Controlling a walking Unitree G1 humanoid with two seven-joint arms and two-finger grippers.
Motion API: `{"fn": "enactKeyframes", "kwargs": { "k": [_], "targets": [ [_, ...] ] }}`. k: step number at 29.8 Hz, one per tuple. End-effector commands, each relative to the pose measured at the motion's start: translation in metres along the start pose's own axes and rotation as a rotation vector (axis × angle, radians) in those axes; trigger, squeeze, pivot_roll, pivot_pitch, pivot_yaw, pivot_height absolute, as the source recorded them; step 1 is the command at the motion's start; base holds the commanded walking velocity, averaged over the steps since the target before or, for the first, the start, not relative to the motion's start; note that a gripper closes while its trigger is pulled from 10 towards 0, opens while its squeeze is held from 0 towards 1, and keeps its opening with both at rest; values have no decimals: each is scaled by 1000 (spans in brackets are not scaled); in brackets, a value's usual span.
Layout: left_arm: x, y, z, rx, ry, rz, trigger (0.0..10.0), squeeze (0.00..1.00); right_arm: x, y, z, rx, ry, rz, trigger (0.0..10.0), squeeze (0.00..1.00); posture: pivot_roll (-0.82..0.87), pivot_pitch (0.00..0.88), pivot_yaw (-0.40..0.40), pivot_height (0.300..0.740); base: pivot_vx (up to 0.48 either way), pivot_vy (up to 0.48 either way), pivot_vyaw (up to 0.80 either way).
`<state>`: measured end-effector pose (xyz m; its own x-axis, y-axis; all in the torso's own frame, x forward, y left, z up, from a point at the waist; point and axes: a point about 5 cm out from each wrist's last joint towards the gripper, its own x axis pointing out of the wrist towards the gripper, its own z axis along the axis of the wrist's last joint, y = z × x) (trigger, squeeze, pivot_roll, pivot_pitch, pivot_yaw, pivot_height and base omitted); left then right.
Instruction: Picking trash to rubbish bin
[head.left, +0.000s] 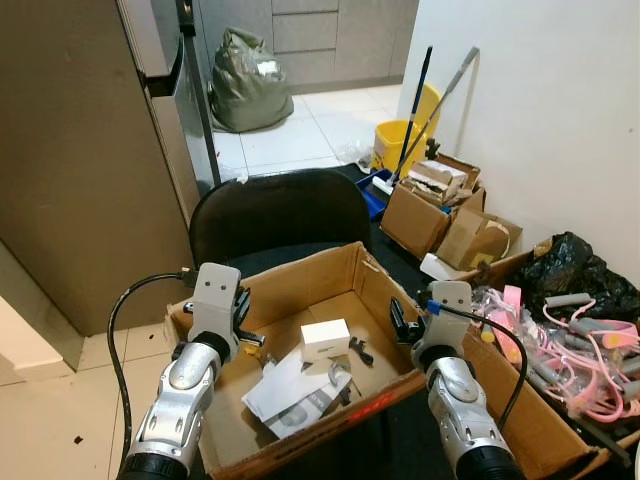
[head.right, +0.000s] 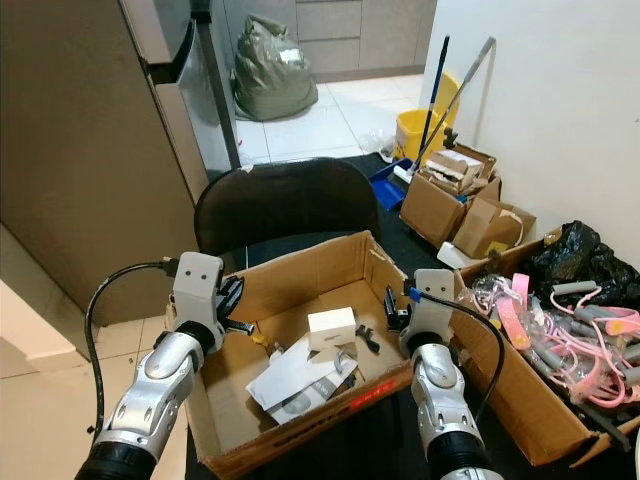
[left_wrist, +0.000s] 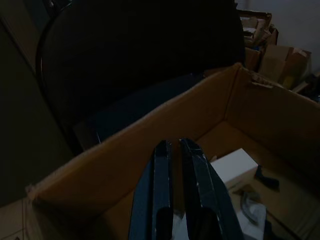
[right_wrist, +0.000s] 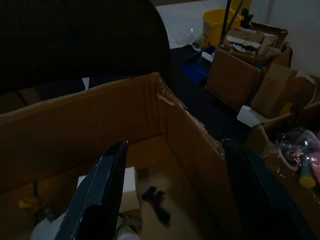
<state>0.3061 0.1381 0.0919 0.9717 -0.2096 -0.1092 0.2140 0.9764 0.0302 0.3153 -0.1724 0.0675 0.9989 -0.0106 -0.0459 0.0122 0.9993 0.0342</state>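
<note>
Two claws hover over an open cardboard box (head.left: 300, 283) that sits on a black chair (head.left: 277, 213). Left claw (left_wrist: 176, 165) above the box's left wall, its fingers pressed together, holding nothing. Right claw (right_wrist: 172, 187) above the box's right wall, fingers spread wide, one on each side of that wall in its wrist view, nothing held.

In the box: small white carton (head.left: 325, 338) near the middle of the box floor; white paper sheets (head.left: 285, 390) toward the near edge, just beside it; a small black piece (head.left: 361, 351) right of the carton. No print readable on any of them.

Right of the chair, a second cardboard box (head.left: 545, 430) holds pink cables (head.left: 590, 365), with a black plastic bag (head.left: 575, 268) behind it. Further back along the white wall: smaller brown boxes (head.left: 430, 215), a yellow mop bucket (head.left: 400, 143) with two handles leaning on the wall. Grey-green stuffed bag (head.left: 247, 85) on the tiled floor (head.left: 300, 130) at the far end. No labels legible.
</note>
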Motion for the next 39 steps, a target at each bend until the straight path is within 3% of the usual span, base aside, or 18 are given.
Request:
{"fn": "enactKeyframes", "kwargs": {
  "k": [1,16,29,39],
  "targets": [
    [-1,-1,-4,-28,7,3,10000,0,-3,1,-4,4,20,1,10000,0,-30,47,21,740,-281,0,0],
    [-1,-2,-4,-27,4,-4,10000,0,-5,2,-5,-3,37,12,10000,0,-33,45,14,740,-284,0,0],
    [-1,-2,-6,-19,17,-14,10000,0,-5,4,-4,-1,53,18,10000,0,-32,50,9,740,0,0,0],
    [0,-1,-3,10,2,-12,10000,0,-6,-1,-8,-8,81,-15,10000,0,-27,58,14,740,0,0,-720]
  ]
}}
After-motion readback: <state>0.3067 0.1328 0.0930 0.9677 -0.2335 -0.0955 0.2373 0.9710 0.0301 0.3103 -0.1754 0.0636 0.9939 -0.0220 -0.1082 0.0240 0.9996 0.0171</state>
